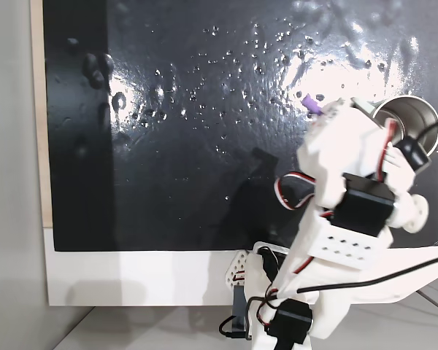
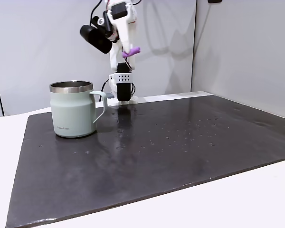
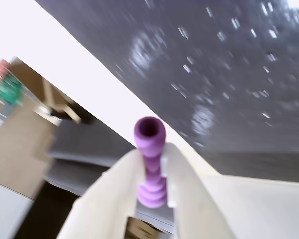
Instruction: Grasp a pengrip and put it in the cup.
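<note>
Already you have the pengrip (image 3: 149, 164) pinched between the 2 fingers of the gripper (image 3: 150, 199); in the wrist view the white jaws close on its lower ribs and its flared open end sticks out past the fingertips. In a fixed view from the side, the gripper (image 2: 128, 53) is raised well above the dark mat (image 2: 180, 147) with the purple pengrip (image 2: 131, 51) poking out to the right, near the back edge of the mat. The cup (image 2: 73, 111) stands upright on the mat to the left in that view, handle toward the arm, and the pengrip is not yet over it.

So you are in the carry step: pickup looks done, drop not yet. In a fixed view from above, the pengrip (image 1: 312, 107) sits just left of the cup (image 1: 411, 117), whose steel mouth is partly covered by the arm.

Next, swing the tip across until the pengrip hangs over the steel opening, not the rim. Lower a little so a light rubbery piece cannot bounce off the edge, then open the jaws. The wrist view is blurred, so judge alignment from the side view.
</note>
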### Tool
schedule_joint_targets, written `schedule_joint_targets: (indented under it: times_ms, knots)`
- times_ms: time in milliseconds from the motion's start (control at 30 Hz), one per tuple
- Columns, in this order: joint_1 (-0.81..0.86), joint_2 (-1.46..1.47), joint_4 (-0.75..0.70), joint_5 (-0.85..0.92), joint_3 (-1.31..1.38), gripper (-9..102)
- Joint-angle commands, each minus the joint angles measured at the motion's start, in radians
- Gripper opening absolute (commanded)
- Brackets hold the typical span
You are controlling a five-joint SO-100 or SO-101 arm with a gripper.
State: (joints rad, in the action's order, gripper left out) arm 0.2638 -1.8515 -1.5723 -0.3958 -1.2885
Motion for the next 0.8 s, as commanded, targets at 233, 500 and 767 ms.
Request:
schedule_joint_targets:
  times_ms: [233,500,767]
  knots:
    - [0.367,-0.005,0.11,0.118,0.011,0]
    - [0.454,0.066,0.175,0.146,-0.012,0]
    - [0.454,0.087,0.176,0.15,-0.029,30]
